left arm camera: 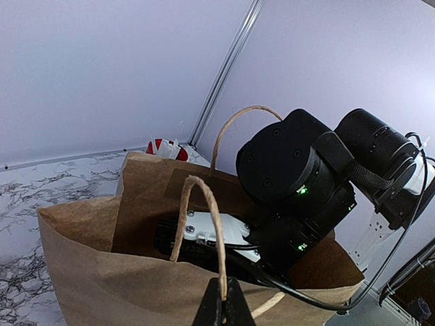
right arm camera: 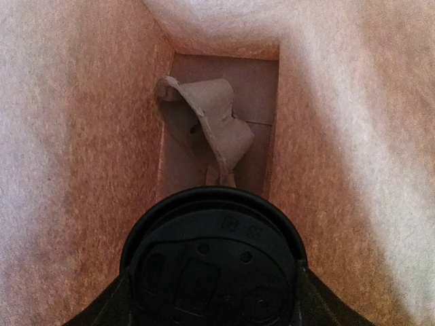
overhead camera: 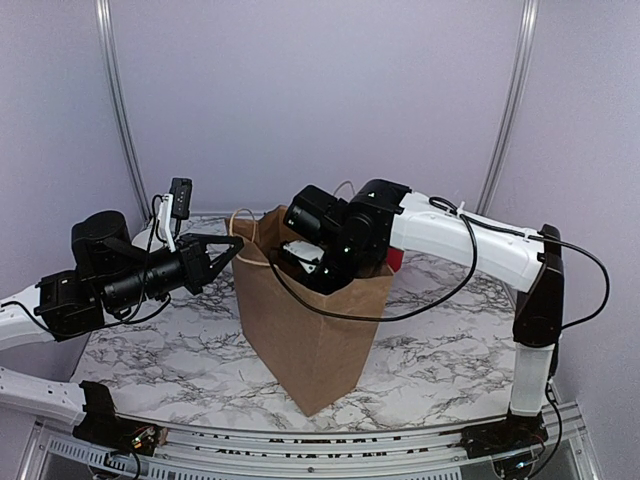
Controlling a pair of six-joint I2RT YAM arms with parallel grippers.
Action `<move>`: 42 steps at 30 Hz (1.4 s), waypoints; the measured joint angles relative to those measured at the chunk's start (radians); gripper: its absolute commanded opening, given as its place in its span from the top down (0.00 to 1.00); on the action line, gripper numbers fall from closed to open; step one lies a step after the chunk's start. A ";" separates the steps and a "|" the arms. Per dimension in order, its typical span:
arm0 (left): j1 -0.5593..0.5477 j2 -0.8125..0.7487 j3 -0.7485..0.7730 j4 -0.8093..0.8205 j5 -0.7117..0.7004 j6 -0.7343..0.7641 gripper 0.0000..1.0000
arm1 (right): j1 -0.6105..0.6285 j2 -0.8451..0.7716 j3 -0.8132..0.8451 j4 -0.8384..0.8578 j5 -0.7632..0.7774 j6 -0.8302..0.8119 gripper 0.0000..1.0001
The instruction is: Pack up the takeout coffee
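Top view: left gripper point(overhead camera: 234, 246) at the rim of a paper bag point(overhead camera: 315, 335), right gripper point(overhead camera: 305, 262) sunk in its mouth; left wrist view: fingers point(left arm camera: 212, 309) pinched together on the twine handle point(left arm camera: 204, 217); right wrist view: jaws clamped on the takeout coffee point(right arm camera: 214, 265), lid up, with crumpled cardboard point(right arm camera: 214, 129) beyond it on the bag floor.

Plain lilac walls point(overhead camera: 300, 90) back a white marble-patterned bench point(overhead camera: 440, 350) (grey veins throughout). Two silvery poles point(overhead camera: 118, 100) rise behind, in soft, even light.

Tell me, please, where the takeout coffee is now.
In the right wrist view, bottom centre: the takeout coffee sits in the right tool, inside the paper bag.
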 measured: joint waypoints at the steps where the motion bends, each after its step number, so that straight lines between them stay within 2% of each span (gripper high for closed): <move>1: 0.000 0.000 0.000 0.000 0.000 0.000 1.00 | 0.000 0.000 0.000 0.002 0.000 0.000 0.43; 16: 0.000 0.000 0.000 0.000 0.000 0.004 1.00 | 0.000 0.000 0.005 0.000 0.000 0.001 0.31; 23: 0.000 -0.001 0.000 0.000 0.000 0.007 1.00 | 0.002 0.002 0.027 -0.021 0.000 0.005 0.16; 28: 0.000 -0.003 0.000 0.000 -0.006 0.009 1.00 | 0.007 0.003 0.065 -0.045 0.001 0.005 0.10; 42: 0.000 -0.004 0.000 -0.001 -0.047 0.016 1.00 | 0.013 0.008 0.192 -0.119 0.025 0.004 0.05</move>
